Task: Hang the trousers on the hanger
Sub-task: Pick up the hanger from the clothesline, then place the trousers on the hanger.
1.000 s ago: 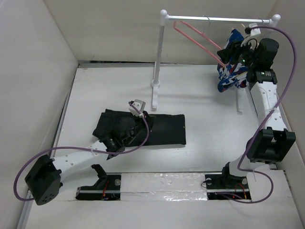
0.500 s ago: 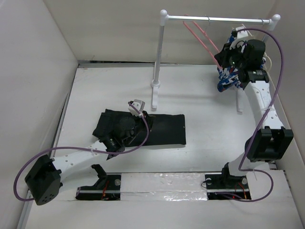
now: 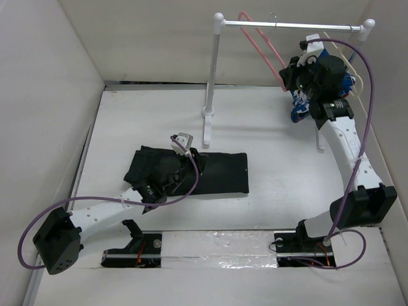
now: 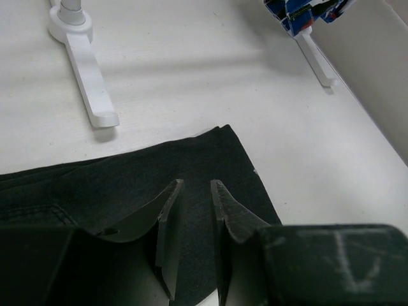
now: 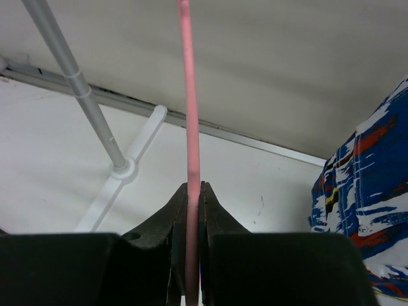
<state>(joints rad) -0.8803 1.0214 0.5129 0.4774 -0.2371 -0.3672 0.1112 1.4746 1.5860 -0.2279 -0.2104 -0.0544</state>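
The black trousers (image 3: 220, 172) lie flat on the white table, left of centre; they also show in the left wrist view (image 4: 127, 185). My left gripper (image 3: 185, 171) hovers low over them, its jaws a little apart with nothing between them (image 4: 196, 185). The pink hanger (image 3: 261, 41) hangs by its hook from the rack rail (image 3: 293, 26) and slants down to the right. My right gripper (image 3: 287, 73) is shut on the hanger's lower end; the pink wire (image 5: 188, 95) runs straight up from between the fingertips (image 5: 192, 186).
The white rack's left post (image 3: 210, 76) and its foot (image 4: 89, 83) stand just behind the trousers. A blue, white and red patterned garment (image 3: 296, 111) hangs at the rack's right end, close beside my right gripper (image 5: 363, 172). A cream hanger (image 3: 354, 71) hangs there too. White walls enclose the table.
My right gripper has moved left with the pink hanger, and the hanger has swung round on the rail. The left arm and the trousers have not moved.
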